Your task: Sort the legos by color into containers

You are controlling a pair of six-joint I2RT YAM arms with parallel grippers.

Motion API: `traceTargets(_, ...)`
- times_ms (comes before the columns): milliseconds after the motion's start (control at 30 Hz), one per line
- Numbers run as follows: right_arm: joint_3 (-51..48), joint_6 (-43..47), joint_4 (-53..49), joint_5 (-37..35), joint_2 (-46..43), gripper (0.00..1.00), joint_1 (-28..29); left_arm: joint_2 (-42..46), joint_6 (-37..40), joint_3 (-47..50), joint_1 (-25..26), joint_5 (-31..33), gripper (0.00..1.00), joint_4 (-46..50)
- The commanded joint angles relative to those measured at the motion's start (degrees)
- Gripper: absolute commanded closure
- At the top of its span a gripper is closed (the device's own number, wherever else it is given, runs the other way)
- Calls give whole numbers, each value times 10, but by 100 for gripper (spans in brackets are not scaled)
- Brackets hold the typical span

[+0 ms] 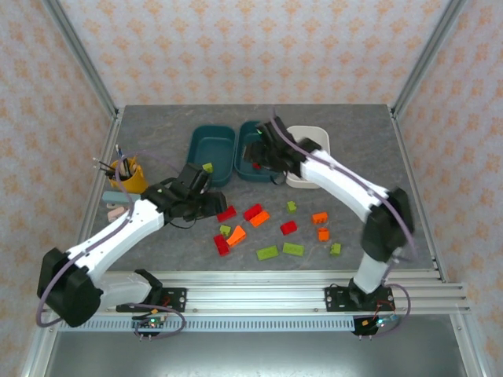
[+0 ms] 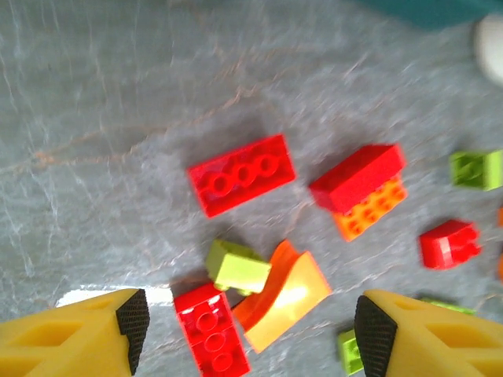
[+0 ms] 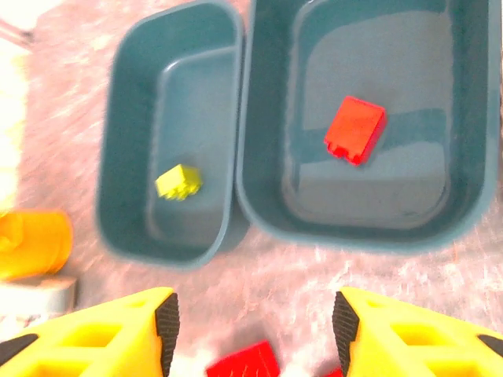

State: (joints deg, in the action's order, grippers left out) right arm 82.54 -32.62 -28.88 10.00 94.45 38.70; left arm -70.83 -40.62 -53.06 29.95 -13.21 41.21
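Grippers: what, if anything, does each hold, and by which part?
Nothing. The left gripper is open over loose plastic bricks; the right gripper is open near a dark teal tray.

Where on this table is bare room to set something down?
Bare: the far strip behind the trays; the strip between the white tray and the table's right edge. Crowded: the near middle, scattered with legos.
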Motion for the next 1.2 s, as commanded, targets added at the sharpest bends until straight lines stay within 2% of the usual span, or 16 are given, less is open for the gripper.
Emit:
traceTargets(0,-122,24,79,63,-50,44,-6,-38,-28,8,3,-19,30,28)
traceTargets(200,-288,16,84,90,-185,44,-2,-81,-209,42,30,-19,33,-47)
traceTargets(400,-336,-6,73,87,-242,44,-2,-120,-312,77,40,-22,31,-130)
traceTargets(600,-335,-3,62,90,-253,44,-2,-127,-329,80,41,5,30,-150)
traceTargets(1000,-331,-1,59,91,-248,44,-2,-163,-361,78,65,-3,34,-164)
traceTargets(1100,-330,-1,58,91,-247,44,-2,-169,-362,71,68,7,39,-145)
traceTargets(1167,-330,-1,57,93,-248,44,-2,-171,-363,70,68,13,47,-135)
